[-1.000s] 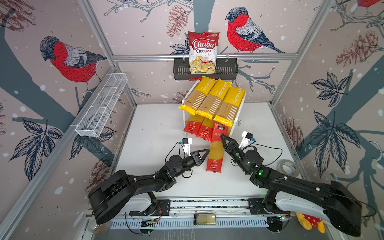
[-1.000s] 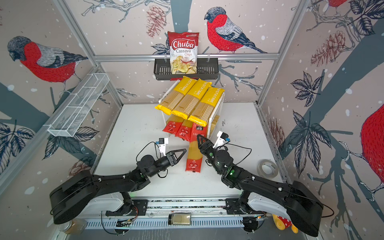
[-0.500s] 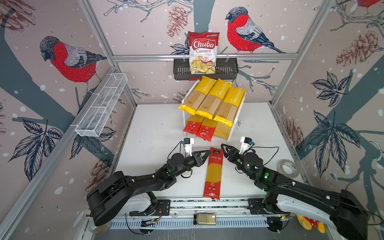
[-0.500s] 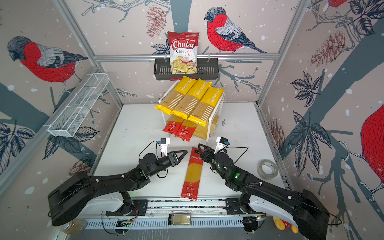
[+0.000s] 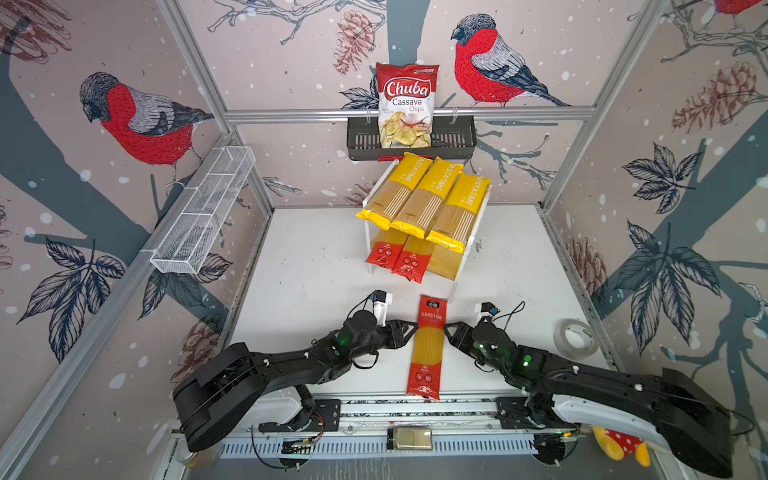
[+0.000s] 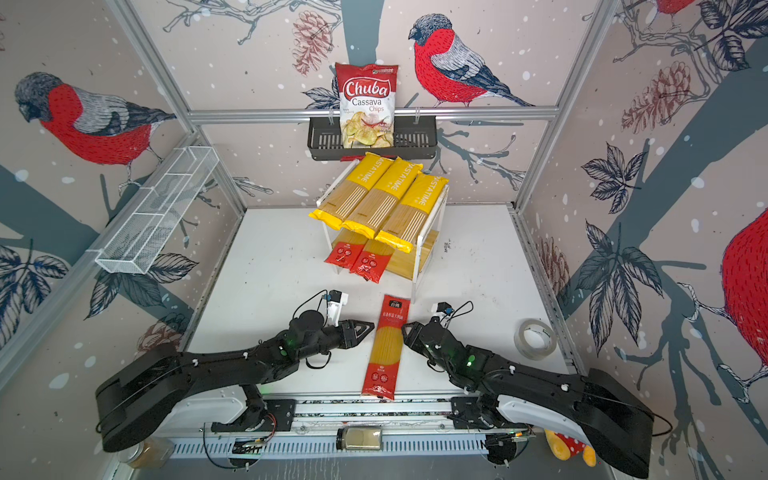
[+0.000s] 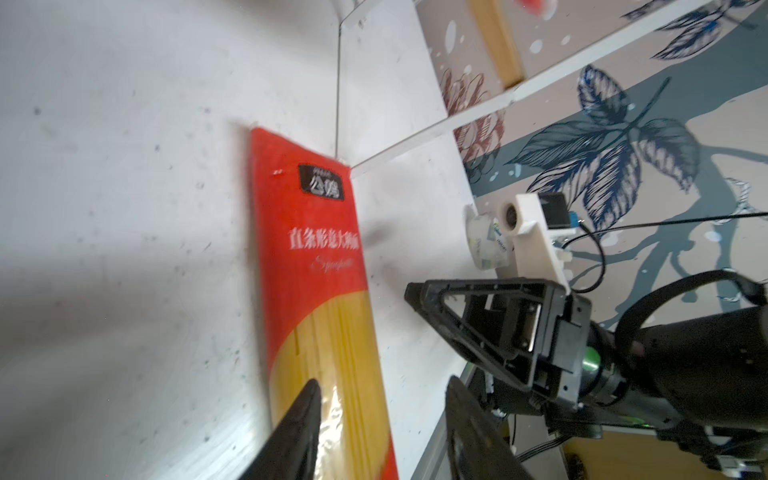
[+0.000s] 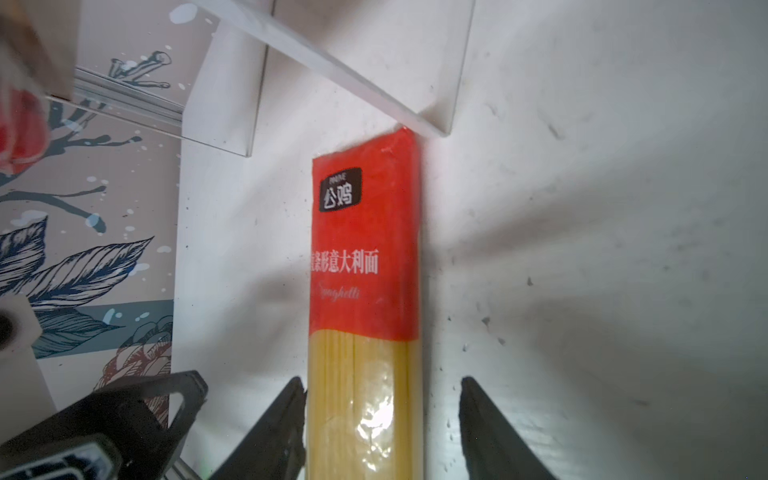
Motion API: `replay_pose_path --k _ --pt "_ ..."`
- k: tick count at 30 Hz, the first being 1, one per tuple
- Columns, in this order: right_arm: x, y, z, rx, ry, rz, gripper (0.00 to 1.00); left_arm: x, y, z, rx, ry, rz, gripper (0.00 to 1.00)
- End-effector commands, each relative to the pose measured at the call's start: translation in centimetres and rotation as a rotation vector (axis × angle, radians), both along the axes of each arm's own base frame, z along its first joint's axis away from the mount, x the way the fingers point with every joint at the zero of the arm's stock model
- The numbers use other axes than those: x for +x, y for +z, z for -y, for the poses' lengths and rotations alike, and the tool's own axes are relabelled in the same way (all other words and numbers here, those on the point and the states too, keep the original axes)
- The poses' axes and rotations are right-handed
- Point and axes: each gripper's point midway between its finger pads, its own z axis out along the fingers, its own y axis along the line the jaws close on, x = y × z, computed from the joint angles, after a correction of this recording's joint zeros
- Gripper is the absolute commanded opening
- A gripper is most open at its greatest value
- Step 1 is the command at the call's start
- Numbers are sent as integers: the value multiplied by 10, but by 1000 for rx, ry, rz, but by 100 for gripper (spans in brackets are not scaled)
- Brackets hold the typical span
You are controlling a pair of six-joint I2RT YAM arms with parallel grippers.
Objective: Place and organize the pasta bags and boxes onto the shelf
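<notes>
Squaring up to the red spaghetti pack [image 5: 428, 345] lying on the worktop [image 5: 316, 257] in front of the shelf [image 5: 445, 262], left claw [image 5: 411, 328] and right claw [image 5: 449, 330] released beside it, likely needing a clench and lift next.

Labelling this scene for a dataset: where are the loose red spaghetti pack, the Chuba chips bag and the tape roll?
loose red spaghetti pack [image 5: 428, 347]: in a top view, clear middle.
Chuba chips bag [image 5: 406, 89]: in a top view, red logo.
tape roll [image 5: 578, 353]: in a top view, near rim.
</notes>
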Motion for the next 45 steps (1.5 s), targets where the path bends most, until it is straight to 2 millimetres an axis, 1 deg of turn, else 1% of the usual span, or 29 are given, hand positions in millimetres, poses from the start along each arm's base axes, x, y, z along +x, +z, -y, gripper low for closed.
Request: replay_pose_path --k 1,5,8,11,13,14,17,19,21,25,28,32,33,36,41,43,45 --pt "8 8 -12 57 -36 -1 59 -8 -6 6 0 -27 -25 49" --pt "10 -1 -18 43 -24 -19 58 -14 -15 10 2 -49 -54 49" --pt "12 -5 -24 56 -5 -26 58 -15 -22 13 4 -51 -64 49" --pt "14 -15 -26 48 4 -50 57 -18 -29 17 -14 -69 -84 46" --pt "15 -12 -32 73 22 -36 57 -20 -33 21 -31 -85 -101 43" --pt "14 -19 -33 61 31 -50 56 -20 -35 22 -37 -89 -108 43" --pt "12 -27 -39 75 58 -67 53 -23 -40 27 -49 -106 -131 39" --pt "11 -29 -43 96 77 -74 48 -22 -40 29 -56 -114 -131 36" --pt "10 -26 -46 138 87 -61 41 -22 -37 31 -59 -118 -123 34" --pt "12 -7 -47 196 89 1 25 -19 -32 28 -46 -107 -103 33" --pt "16 6 -45 204 84 54 17 -19 -26 27 -49 -104 -94 33" --pt "20 25 -40 214 71 111 11 -12 -14 20 -39 -85 -78 35" --pt "20 29 -39 219 67 122 10 -9 -8 16 -42 -73 -65 36" --pt "21 37 -35 231 55 143 8 -3 4 6 -38 -41 -40 38" --pt "23 48 -31 242 39 173 4 0 12 -5 -27 -15 -20 40" --pt "23 46 -29 226 32 172 4 0 11 -7 -22 -12 -16 41" --pt "23 36 -26 192 20 140 4 -1 8 -7 -18 -17 -22 42"
